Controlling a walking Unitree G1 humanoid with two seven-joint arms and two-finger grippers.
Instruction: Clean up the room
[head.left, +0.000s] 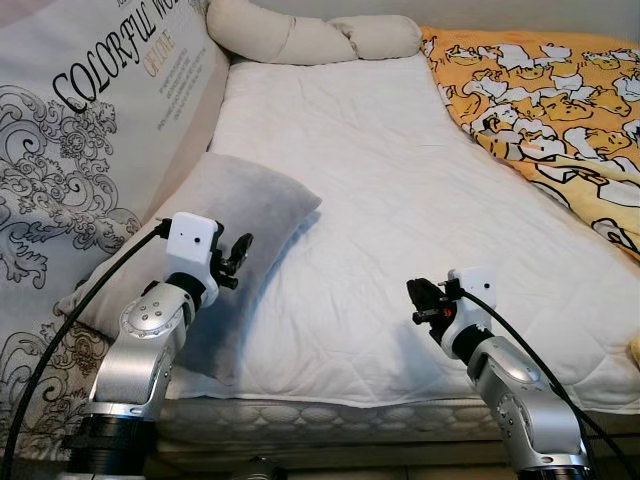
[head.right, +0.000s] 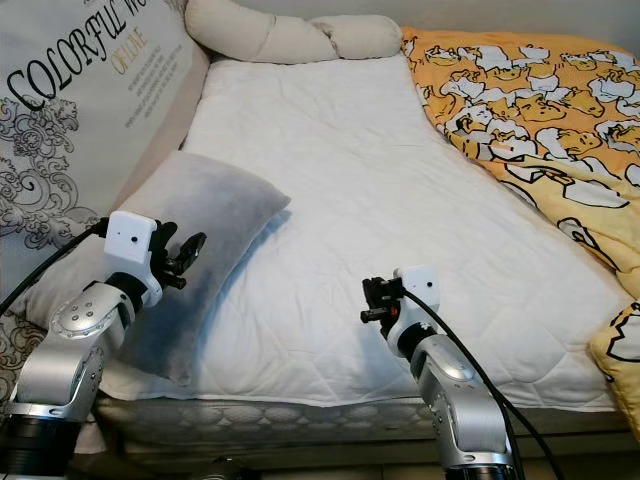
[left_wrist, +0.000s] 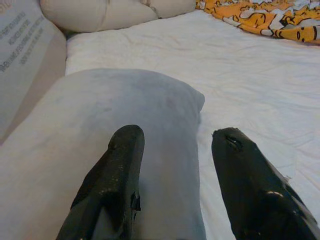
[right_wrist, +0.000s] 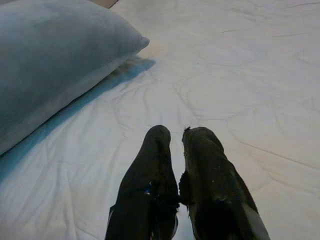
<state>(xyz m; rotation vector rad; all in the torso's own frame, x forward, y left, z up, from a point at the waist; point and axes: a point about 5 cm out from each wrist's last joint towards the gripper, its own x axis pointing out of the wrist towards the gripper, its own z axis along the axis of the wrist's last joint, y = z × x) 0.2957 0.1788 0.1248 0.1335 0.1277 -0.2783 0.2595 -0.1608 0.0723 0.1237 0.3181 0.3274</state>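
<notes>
One grey pillow (head.left: 215, 255) lies under the spread left gripper (left_wrist: 175, 145); right gripper (right_wrist: 175, 137) nearly closed over the mattress (head.left: 400, 200).

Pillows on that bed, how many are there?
2: a grey pillow on the bed's left side, and a long cream bolster at the head. The yellow blanket may hide more.

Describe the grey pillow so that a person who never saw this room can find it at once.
Start from the bed with the white mattress cover. Along its left side stands a big cushion printed with letters and swirls. The grey pillow leans against that cushion, just under the open left tool. It is plain grey and rectangular, unlike the cream knotted bolster at the far end and the yellow patterned blanket.
</notes>
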